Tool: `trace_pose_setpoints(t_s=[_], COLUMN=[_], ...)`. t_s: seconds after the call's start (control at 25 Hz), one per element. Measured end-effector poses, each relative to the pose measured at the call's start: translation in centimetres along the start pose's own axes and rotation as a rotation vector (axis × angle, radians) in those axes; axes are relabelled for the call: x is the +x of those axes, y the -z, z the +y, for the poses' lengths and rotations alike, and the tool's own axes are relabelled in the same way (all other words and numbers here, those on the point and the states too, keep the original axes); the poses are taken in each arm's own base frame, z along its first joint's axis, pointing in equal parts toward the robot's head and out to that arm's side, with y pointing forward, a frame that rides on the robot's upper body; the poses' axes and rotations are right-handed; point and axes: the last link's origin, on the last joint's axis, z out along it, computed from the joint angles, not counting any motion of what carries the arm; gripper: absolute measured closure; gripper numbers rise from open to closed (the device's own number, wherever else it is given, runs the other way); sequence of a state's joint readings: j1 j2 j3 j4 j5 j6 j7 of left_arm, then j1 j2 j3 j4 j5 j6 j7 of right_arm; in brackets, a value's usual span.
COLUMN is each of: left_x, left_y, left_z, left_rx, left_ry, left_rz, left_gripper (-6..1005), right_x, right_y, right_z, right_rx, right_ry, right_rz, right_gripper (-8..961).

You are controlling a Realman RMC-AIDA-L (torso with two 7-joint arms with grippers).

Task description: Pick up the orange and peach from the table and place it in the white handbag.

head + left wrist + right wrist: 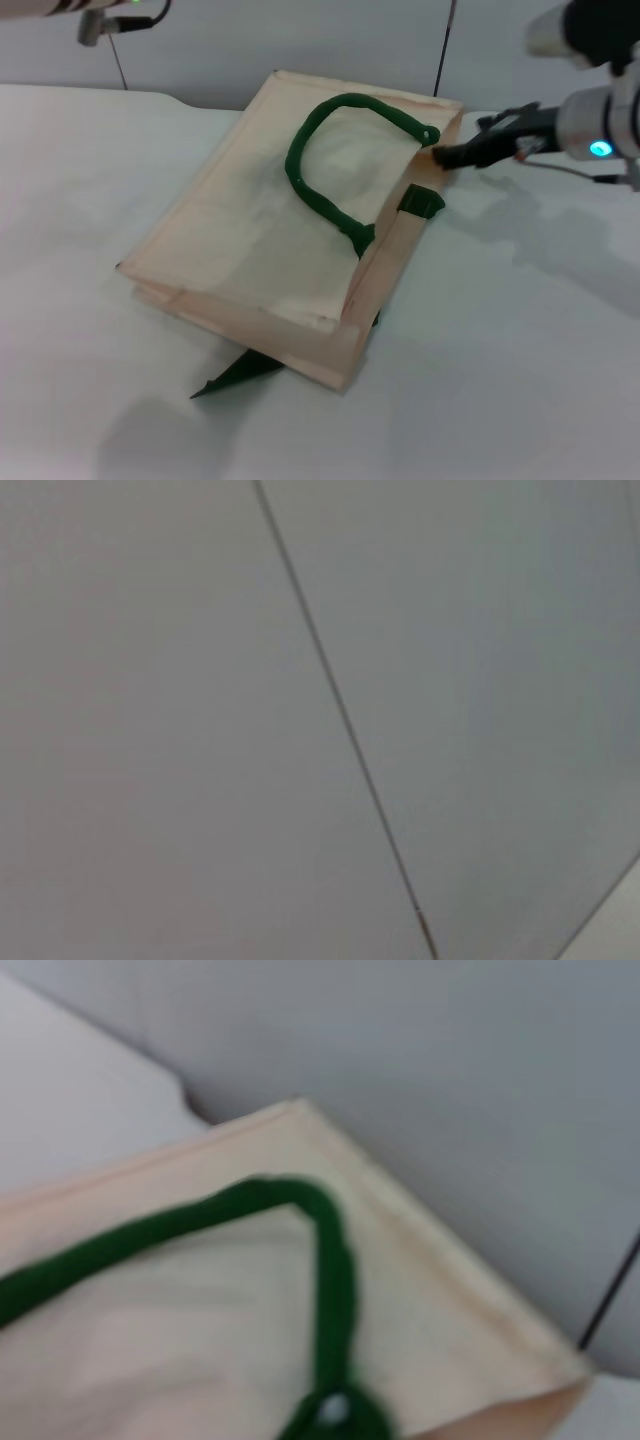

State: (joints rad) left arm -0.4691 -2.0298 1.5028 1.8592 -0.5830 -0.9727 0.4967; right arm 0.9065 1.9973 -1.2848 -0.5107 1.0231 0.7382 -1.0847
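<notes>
At the far right corner of the white handbag [280, 230], the right gripper [445, 155] rests against its rim, jaws open.

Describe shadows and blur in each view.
Head view: the right arm and gripper are blurred; soft shadows fall on the table beside the bag and under the right end effector. Left wrist view: featureless grey, one thin dark line. Right wrist view: the bag's green handle is blurred.

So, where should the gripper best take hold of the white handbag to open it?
Probably the top green handle: it lies as a raised loop on the flat white handbag, free to pinch from above. The right gripper is at the bag's far right corner.
</notes>
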Motion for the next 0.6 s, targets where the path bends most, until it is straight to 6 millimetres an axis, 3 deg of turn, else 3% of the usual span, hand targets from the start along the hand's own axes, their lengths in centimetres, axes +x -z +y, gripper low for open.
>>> trace_pose_setpoints(t_s=[0.12, 0.4, 0.6], left_x=[-0.9, -2.0, -2.9], left_y=[0.2, 1.0, 1.3], left_z=[-0.6, -2.1, -3.2], left_rx=[0.028, 0.122, 0.194], left_ry=[0.020, 0.058, 0.087], left_rz=[0.006, 0.068, 0.119], left_gripper=[431, 439, 441], right_x=[0.0, 2.0, 1.4], right_y=[1.8, 6.1, 8.5], right_z=[-1.7, -6.4, -7.0], right_rx=[0.044, 0.277, 0.339], right_ry=[-0.040, -0.090, -0.118], right_rz=[-0.043, -0.024, -0.150], right_gripper=[101, 102, 103])
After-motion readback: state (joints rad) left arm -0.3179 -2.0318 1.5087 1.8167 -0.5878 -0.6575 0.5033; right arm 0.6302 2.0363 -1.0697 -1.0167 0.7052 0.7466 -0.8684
